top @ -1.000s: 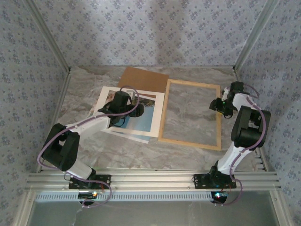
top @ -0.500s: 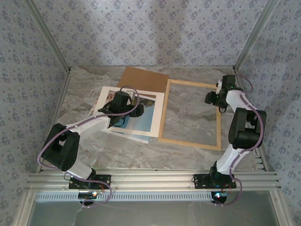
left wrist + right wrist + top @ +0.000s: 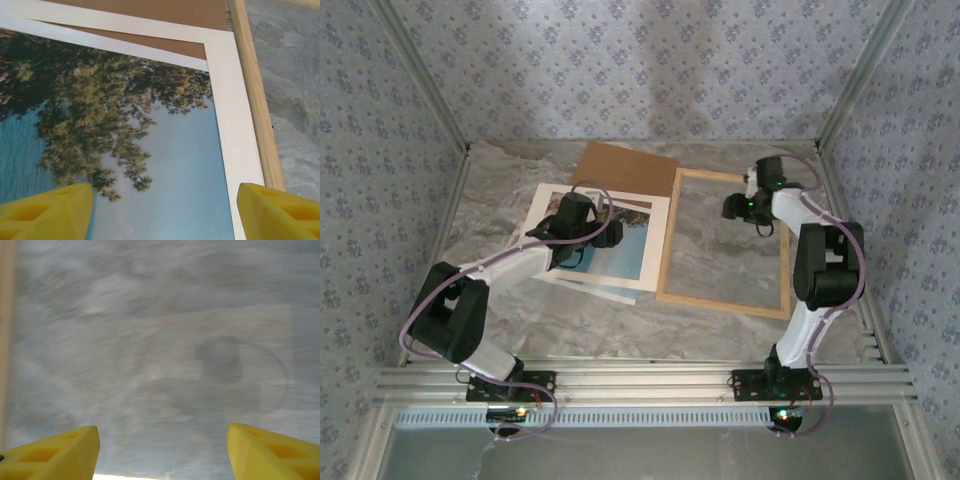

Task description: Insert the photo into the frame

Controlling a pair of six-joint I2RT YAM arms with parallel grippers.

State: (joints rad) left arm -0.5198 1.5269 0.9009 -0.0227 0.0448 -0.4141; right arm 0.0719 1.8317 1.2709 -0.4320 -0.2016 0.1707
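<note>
The photo (image 3: pixel 630 255), a print of dark trees, sea and blue sky under a white mat, lies flat left of the frame (image 3: pixel 723 306). The frame is thin light wood lying on the marble, with bare marble showing inside it. My left gripper (image 3: pixel 612 235) hovers open over the photo's right part. In the left wrist view its yellow fingers straddle the sky of the photo (image 3: pixel 165 165), with the left gripper (image 3: pixel 165 215) holding nothing and the frame's rail (image 3: pixel 255 100) just beyond the white mat. My right gripper (image 3: pixel 732 208) hangs open over the marble inside the frame's far right corner, and the right gripper (image 3: pixel 162 452) is empty.
A brown backing board (image 3: pixel 625 165) lies behind the photo, partly under it. The photo's near edge (image 3: pixel 582 287) sticks out beneath the white mat. Patterned walls close in the table on three sides. Open marble (image 3: pixel 620 335) lies between the photo and the arm bases.
My right gripper has swung left from the frame's right rail to above the marble inside the frame, and its jaws have widened. The left arm has barely moved.
</note>
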